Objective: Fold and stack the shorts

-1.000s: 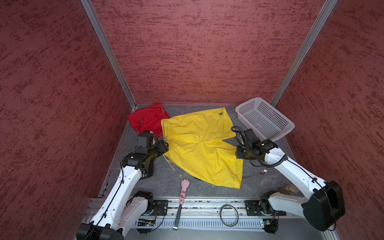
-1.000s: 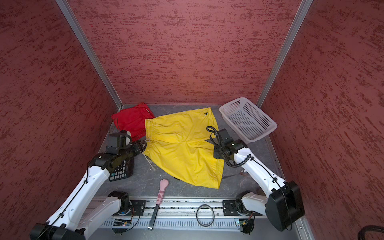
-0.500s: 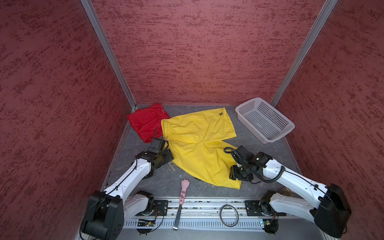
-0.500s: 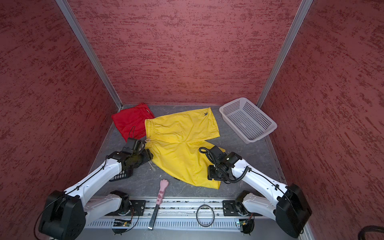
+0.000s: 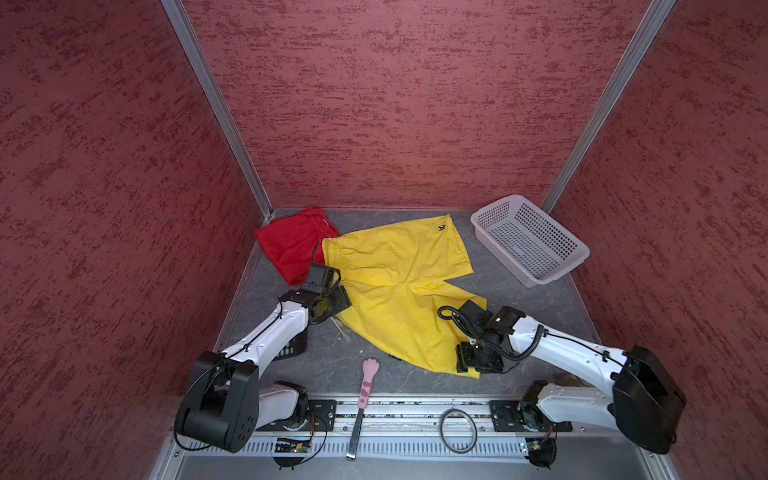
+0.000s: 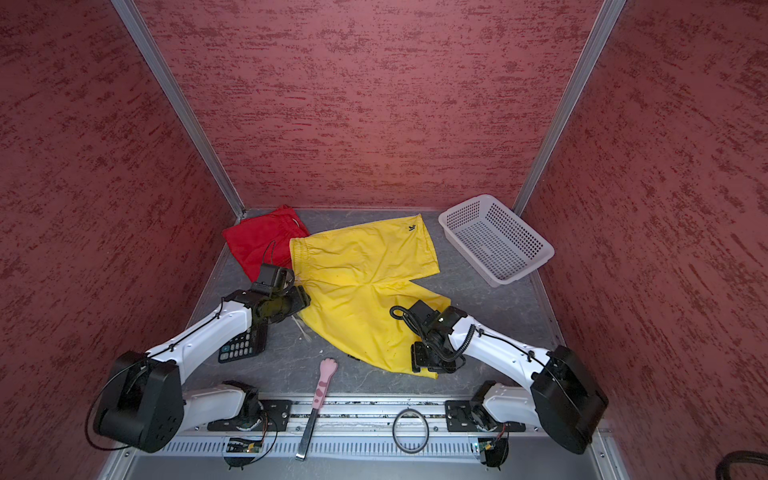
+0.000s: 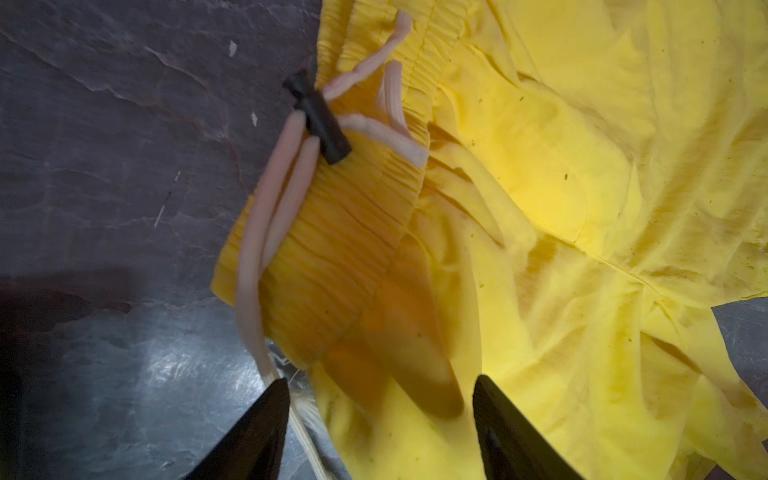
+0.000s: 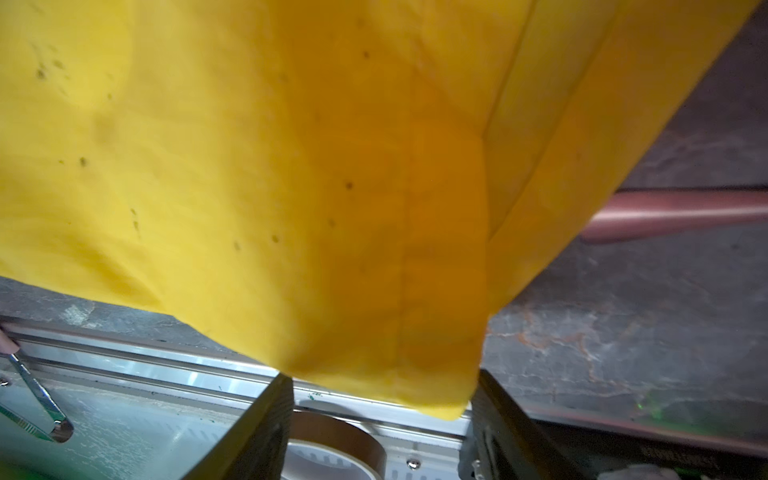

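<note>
On the worktop (image 5: 519, 299), yellow shorts (image 5: 399, 291) lie spread flat, red shorts (image 5: 286, 245) bunched at their 10 o'clock. The left end effector (image 7: 380, 382), jaws apart, is over the yellow waistband at 9 o'clock. The right end effector (image 8: 382, 378), jaws also apart, straddles the 5 o'clock hem corner.

Three red, rough-textured walls (image 5: 374, 104) box in a dark grey, slate-patterned floor (image 5: 328, 365). Aluminium corner posts (image 5: 214, 104) rise at 11 and 1 o'clock; a metal rail (image 5: 407, 409) runs along the 6 o'clock edge.
</note>
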